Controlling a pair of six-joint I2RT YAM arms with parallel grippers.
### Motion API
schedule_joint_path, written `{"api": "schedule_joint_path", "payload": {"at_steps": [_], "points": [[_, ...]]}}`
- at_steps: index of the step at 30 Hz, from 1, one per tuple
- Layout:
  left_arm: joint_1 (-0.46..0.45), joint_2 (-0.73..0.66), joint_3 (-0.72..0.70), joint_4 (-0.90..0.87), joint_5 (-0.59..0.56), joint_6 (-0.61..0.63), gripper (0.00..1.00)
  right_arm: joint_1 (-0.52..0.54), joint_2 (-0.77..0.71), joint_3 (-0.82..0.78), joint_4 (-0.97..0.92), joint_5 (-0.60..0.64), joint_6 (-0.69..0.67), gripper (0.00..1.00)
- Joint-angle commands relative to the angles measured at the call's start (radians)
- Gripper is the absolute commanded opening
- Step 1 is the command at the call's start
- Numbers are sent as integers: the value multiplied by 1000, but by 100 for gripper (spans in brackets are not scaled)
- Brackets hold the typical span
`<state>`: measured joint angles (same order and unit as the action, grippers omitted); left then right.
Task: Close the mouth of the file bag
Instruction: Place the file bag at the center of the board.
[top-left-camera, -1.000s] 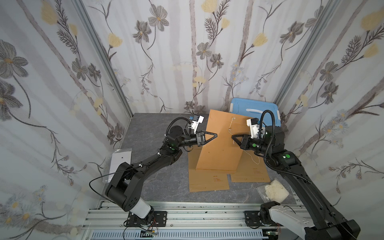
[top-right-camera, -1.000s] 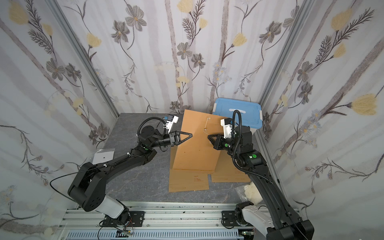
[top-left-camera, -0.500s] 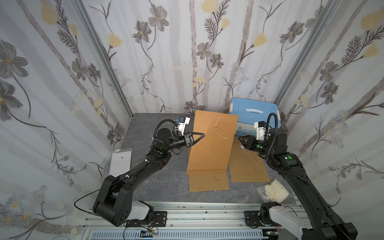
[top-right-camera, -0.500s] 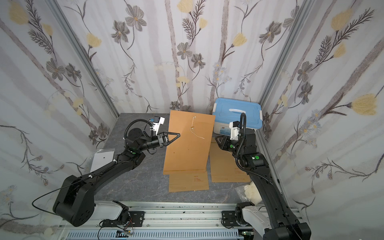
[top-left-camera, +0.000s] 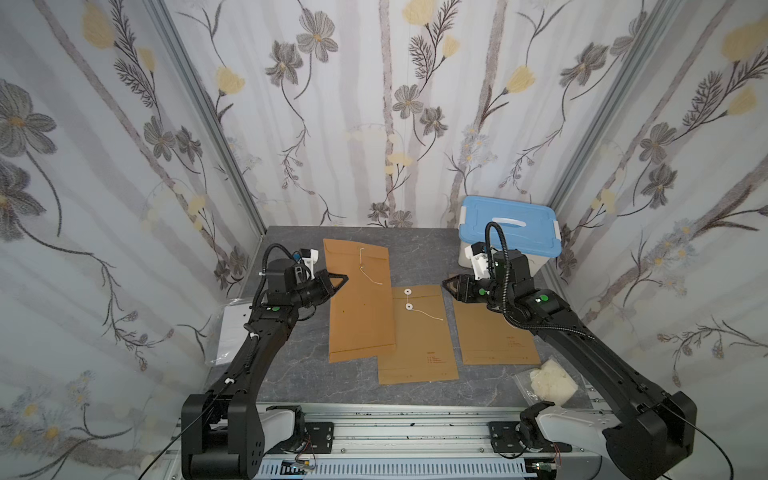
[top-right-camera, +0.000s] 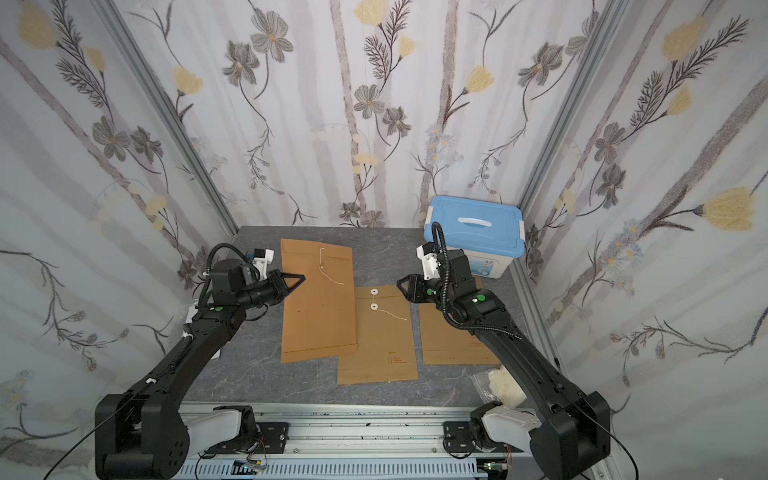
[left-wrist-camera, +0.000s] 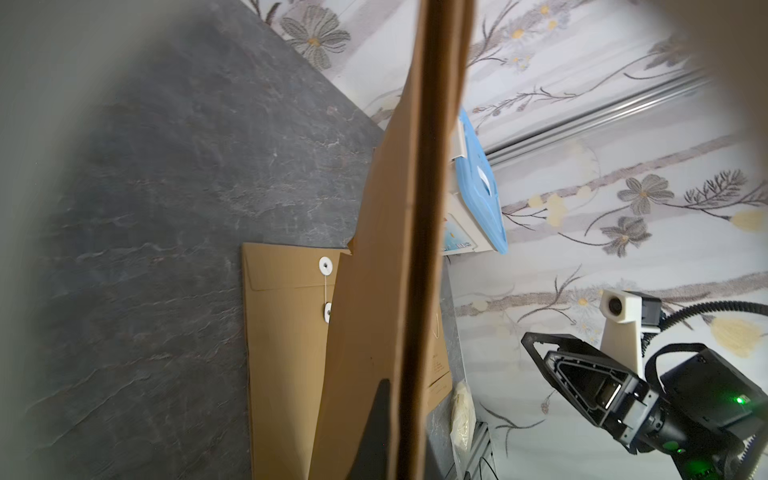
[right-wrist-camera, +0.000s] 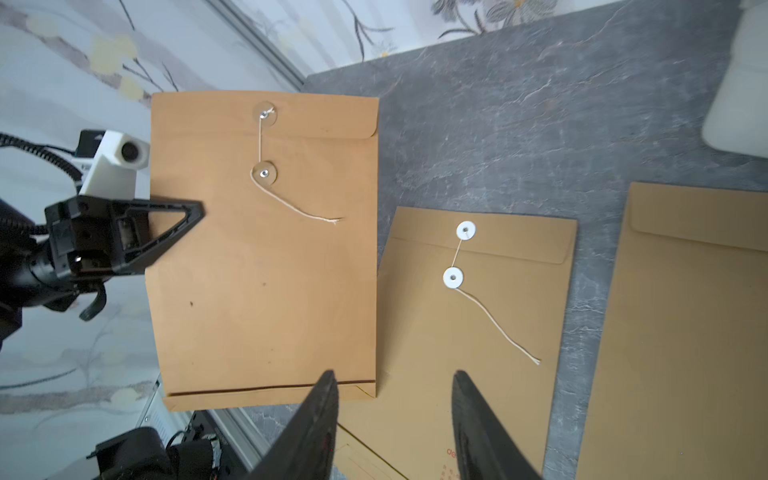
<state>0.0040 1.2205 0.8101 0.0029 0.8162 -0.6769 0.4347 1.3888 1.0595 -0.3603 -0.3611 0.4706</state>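
L arm: left gripper (top-left-camera: 341, 280) has its fingers clamped on the left long edge of the brown kraft-paper file bag (top-left-camera: 359, 307), upper part, holding it raised at a tilt. Bag's lower corner overlaps a second brown envelope (top-left-camera: 419, 345) lying flat on the grey stone-look table (top-left-camera: 419, 253). Flap is folded down. Thin white string (right-wrist-camera: 291, 208) runs btwn the 2 round buttons, tail loose. R arm: right gripper (right-wrist-camera: 392, 374) has fingers apart, nothing btwn them, hovering over that envelope. Third brown envelope (top-left-camera: 494, 336) & blue-lidded white plastic box (top-left-camera: 509, 224) sit further right.
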Motion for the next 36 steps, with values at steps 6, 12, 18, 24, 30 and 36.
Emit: {"api": "schedule_joint_path", "payload": {"at_steps": [6,12,18,24,30,36], "points": [[171,150,166,-494,68,229,0,48,141,13,91,-30,2,47],[205,296,284,-709,-39,373,0,70,203,15,132,-27,-4,48],[206,463,418,-859,-219,467,0,79,269,19,200,-63,15,48],[205,535,495,-920,-344,514,23,84,295,25,232,-75,21,48],[207,606,524,-937,-359,511,37,88,331,11,270,-101,33,48],[208,630,557,-959,-412,504,68,88,325,-19,295,-105,37,48]]}}
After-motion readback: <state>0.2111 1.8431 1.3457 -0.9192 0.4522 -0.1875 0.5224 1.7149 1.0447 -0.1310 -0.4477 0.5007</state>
